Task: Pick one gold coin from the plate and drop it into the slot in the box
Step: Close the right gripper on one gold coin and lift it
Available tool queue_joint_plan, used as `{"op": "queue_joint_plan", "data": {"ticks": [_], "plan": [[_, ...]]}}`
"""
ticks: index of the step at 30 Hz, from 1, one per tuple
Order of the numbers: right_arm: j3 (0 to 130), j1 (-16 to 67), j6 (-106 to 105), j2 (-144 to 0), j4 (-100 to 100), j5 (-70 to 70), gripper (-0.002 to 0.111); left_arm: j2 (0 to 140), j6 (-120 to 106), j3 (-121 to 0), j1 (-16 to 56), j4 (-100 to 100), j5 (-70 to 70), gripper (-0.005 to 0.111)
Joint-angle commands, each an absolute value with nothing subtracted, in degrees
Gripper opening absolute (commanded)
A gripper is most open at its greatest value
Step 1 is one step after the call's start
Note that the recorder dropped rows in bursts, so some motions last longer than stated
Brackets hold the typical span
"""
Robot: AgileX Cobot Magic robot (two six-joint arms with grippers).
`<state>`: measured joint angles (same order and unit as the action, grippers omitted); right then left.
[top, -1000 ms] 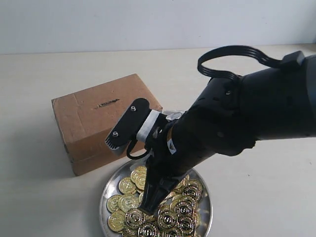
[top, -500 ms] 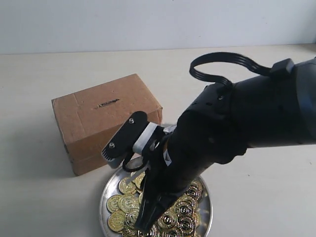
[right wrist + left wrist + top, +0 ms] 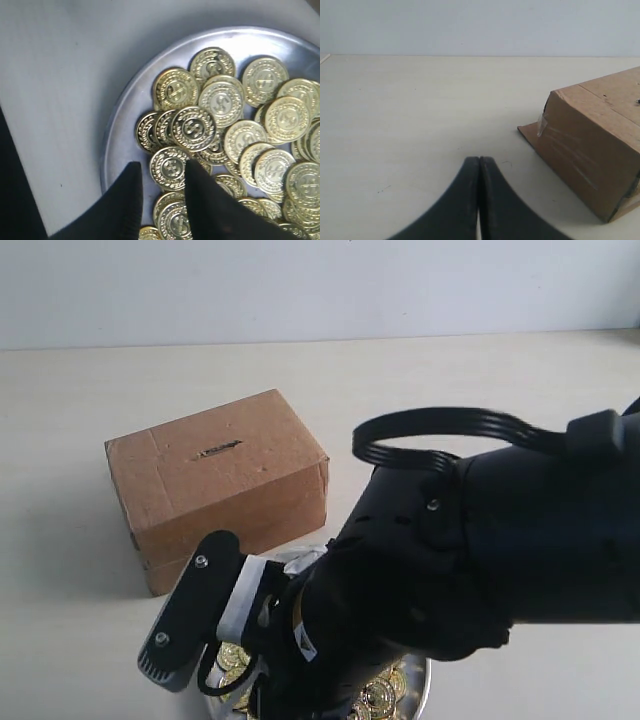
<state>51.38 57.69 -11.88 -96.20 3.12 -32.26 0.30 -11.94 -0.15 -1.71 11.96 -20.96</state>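
since a second ago your right arm has moved level across the plate (image 3: 424,682), so its bulk now hides most of the dish in the exterior view, and the fingers, which looked shut then, have parted. the right gripper (image 3: 162,174) stands with its fingers (image 3: 131,200) apart, down at the plate's near-rim side, straddling one gold coin (image 3: 169,168) that lies on the edge of the heap of coins (image 3: 240,125), close to the bare metal of the plate (image 3: 124,115). i judge you are at the grasp itself: nothing is pinched yet. that coin overlaps its neighbours, so come down only until the tips meet the dish, keep the coin centred between them, and close slowly; a fast close may skid it onto the bare rim strip or drag a second coin along. if two come up, let go over the plate and try again. once it is held, lift straight off the plate before you swing. the box (image 3: 215,480) sits just beyond the plate, very near its rim, and the slot (image 3: 218,450) is on the box's upper face, on the side away from the plate; the coin will have to arrive edge-on and in line with that slit. your left gripper (image 3: 479,163) has its fingers pressed together on nothing, low over the table (image 3: 395,125), off the plate and beside the box's taped end; leave it there.
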Motion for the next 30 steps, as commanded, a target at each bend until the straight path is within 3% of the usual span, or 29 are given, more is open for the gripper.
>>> {"op": "queue_joint_plan", "data": {"ticks": [1,6,27,30], "plan": [[50.77,59.28,-12.47,-95.7,2.61,-31.48,0.038,0.0,-11.78,0.0,-1.43,12.38,-20.43,0.0],[48.49,59.28,-12.47,-95.7,2.49,-28.97,0.053,0.0,-11.78,0.0,-1.43,12.38,-20.43,0.0],[45.96,56.01,-7.29,-101.49,2.5,-20.0,0.054,0.0,-11.78,0.0,-1.43,12.38,-20.43,0.0],[45.96,56.01,-7.29,-102.61,2.5,-19.61,0.059,0.0,-11.78,0.0,-1.43,12.38,-20.43,0.0]]}}
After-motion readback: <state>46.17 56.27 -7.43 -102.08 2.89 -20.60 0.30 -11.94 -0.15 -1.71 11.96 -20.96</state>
